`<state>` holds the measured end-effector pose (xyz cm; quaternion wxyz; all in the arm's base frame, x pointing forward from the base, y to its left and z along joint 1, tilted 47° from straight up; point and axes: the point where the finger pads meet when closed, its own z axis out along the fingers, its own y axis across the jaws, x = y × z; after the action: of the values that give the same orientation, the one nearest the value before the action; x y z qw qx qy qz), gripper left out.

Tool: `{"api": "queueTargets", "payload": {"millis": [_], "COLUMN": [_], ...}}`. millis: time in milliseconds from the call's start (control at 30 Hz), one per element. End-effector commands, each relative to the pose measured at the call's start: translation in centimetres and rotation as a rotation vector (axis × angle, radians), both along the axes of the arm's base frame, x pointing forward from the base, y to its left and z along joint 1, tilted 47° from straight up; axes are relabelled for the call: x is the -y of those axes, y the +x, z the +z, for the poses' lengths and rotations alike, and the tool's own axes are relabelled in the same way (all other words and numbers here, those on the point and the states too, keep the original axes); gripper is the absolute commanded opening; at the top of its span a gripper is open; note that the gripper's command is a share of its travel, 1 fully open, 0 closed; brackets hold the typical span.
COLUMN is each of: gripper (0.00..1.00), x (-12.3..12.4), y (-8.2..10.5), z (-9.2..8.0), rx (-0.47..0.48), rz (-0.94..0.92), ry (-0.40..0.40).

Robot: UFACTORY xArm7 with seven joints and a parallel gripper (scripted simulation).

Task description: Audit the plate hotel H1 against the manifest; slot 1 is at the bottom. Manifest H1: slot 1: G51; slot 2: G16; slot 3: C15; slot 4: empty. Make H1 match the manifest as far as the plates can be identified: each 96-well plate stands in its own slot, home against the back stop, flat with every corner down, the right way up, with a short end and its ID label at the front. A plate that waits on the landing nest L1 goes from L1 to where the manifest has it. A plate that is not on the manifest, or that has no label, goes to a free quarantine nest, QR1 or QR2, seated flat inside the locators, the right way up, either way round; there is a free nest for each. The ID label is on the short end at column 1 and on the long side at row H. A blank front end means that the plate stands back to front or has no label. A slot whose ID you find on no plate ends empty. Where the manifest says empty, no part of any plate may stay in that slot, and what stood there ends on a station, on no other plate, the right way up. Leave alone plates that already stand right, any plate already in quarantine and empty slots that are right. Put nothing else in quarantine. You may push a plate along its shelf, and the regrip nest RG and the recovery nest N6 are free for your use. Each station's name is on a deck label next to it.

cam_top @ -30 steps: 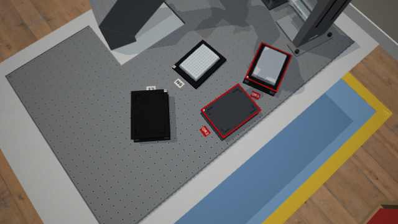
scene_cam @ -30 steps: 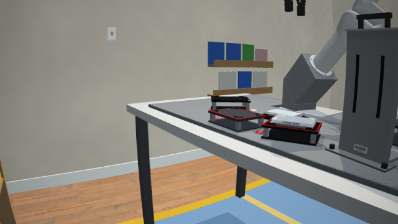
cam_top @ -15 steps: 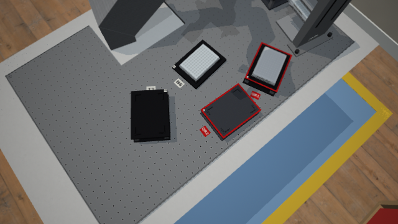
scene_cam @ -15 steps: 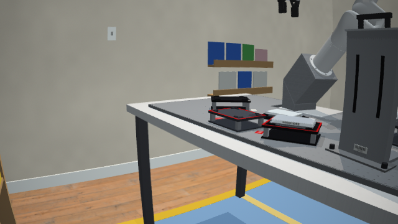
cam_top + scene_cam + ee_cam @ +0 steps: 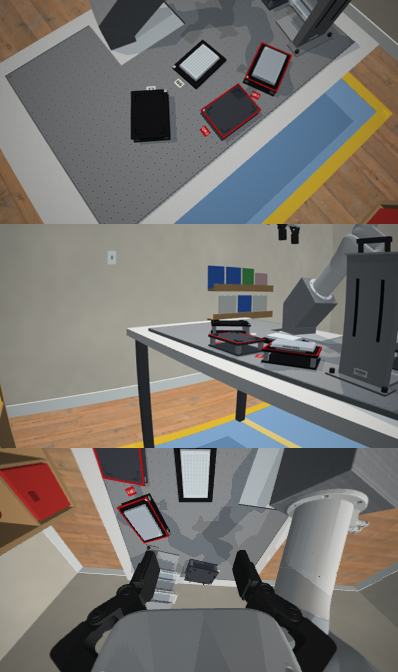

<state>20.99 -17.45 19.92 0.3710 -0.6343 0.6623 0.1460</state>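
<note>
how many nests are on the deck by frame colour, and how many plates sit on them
Red-framed nests: 2 (QR1, QR2)
Black nests: 2 (N6, one with its label partly hidden)
Plates: 2 (on N6, on QR1)
Total: 4 nests, 2 plates

wall shelf [image 5: 240, 288], colored boxes [image 5: 216, 277], light switch [image 5: 111, 257]
</note>
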Motion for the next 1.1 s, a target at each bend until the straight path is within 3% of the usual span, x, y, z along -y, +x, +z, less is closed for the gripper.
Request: {"api": "queueTargets", "payload": {"millis": [0,1067], "gripper": [1.00,1.00], "x": [-0.2,-3.4], "y": [0.2,1.7], "z": [-0.3,-3.6], "rx": [0.002,0.002], "rz": [-0.003,-0.003], "ry": [-0.002,-0.002]}}
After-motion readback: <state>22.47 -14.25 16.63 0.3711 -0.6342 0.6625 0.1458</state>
